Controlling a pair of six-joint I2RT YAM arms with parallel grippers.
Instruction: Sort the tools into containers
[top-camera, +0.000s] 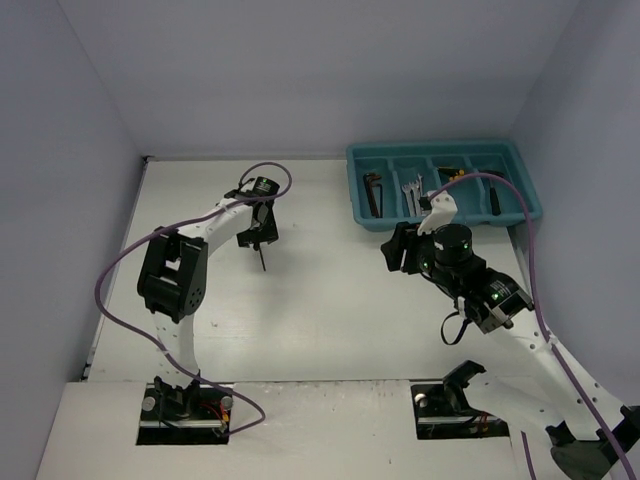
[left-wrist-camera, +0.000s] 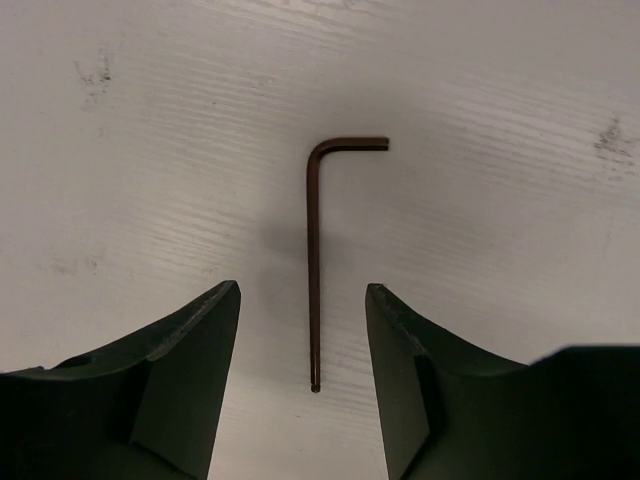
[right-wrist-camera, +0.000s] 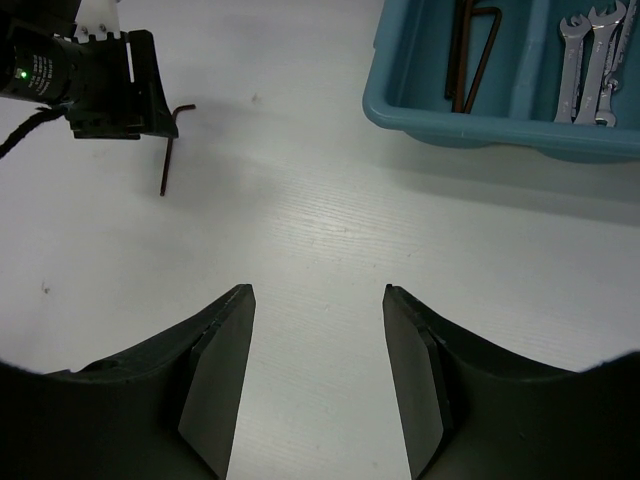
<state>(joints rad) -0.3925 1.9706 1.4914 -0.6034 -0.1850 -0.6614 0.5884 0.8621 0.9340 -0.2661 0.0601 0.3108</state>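
1. The teal tray (right-wrist-camera: 480, 128) runs off the right wrist view at 12 and 3 o'clock, cropping its hex keys (right-wrist-camera: 468, 60) and wrenches (right-wrist-camera: 585, 65).
2. From above, tools at its 3 o'clock end are too small to name.
3. There, the left end effector (top-camera: 258, 238) covers the loose hex key's (top-camera: 263, 262) 12 o'clock end.

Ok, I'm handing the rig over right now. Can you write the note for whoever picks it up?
Left gripper: open, empty, fingers either side of the long arm of a loose hex key lying flat on the table; not yet gripped.
Right gripper: open, empty, over bare table near the tray.
Done: the tray holds sorted hex keys in its leftmost compartment in the top view, wrenches in the next, and small dark items in the other two.
Left: grip the loose hex key; it probably belongs with the sorted hex keys. No other loose tool shows.
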